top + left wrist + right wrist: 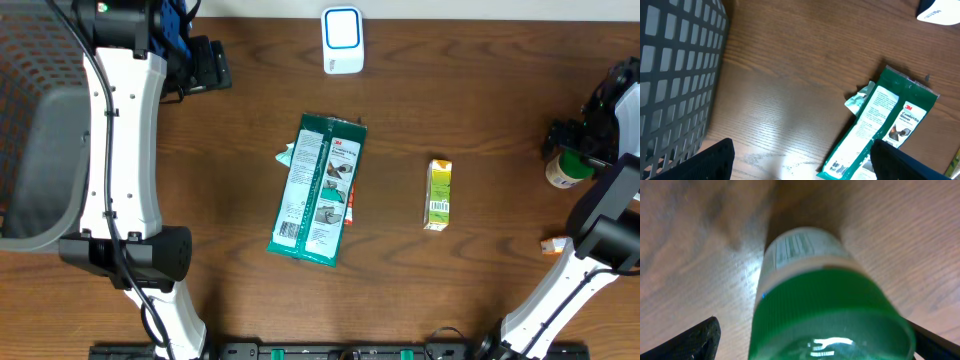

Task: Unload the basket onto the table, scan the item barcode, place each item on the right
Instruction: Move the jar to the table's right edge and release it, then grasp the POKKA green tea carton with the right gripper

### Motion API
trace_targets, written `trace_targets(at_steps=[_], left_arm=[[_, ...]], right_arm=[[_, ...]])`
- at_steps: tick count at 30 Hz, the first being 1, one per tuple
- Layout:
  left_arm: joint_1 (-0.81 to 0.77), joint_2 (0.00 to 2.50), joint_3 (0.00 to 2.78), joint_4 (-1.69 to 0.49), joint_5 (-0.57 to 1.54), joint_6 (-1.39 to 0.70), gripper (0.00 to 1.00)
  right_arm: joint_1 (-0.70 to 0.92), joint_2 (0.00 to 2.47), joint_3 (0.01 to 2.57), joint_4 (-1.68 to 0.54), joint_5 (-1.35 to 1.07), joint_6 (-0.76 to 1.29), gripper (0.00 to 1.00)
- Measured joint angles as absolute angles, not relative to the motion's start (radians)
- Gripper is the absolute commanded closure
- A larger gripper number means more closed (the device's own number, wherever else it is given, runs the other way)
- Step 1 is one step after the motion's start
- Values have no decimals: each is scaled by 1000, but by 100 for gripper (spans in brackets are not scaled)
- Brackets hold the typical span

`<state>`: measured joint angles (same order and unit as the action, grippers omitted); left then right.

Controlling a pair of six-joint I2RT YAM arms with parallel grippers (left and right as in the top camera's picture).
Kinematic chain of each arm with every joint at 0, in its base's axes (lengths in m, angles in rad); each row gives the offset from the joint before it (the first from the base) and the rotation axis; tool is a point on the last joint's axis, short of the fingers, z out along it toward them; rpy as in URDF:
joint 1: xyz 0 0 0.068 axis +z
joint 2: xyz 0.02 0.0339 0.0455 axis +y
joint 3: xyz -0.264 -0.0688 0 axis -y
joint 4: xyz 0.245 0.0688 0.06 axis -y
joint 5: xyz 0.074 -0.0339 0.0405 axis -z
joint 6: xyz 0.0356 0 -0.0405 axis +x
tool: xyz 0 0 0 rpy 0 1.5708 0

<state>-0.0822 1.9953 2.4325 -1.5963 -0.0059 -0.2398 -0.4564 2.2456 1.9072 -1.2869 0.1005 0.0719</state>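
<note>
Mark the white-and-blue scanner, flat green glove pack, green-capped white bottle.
white-and-blue scanner (342, 38): overhead view, blue front panel
flat green glove pack (320, 190): overhead view, its middle
green-capped white bottle (825, 305): right wrist view, green cap

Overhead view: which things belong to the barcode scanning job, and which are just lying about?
Job: scanner, green-capped bottle at the right gripper, green 3M pack, yellow carton.
Probably idle: mesh basket, small orange item.

Green package (880, 130): red "3M" logo, "Comfort Grip Glove" beside it; barcode digits unreadable; bottle (805, 255) label print too blurred.
</note>
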Motion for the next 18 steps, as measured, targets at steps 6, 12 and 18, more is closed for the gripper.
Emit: trace_targets(at_steps=[6, 12, 18], left_arm=[[-82, 1995, 2432, -1596, -6, -240, 13], [-82, 1995, 2432, -1596, -6, -240, 13], [-82, 1995, 2432, -1596, -6, -240, 13]], right_arm=[[-456, 2246, 1991, -1430, 86, 76, 1], [-416, 2206, 2200, -1577, -92, 69, 4], [-284, 2134, 2215, -1636, -218, 46, 11]])
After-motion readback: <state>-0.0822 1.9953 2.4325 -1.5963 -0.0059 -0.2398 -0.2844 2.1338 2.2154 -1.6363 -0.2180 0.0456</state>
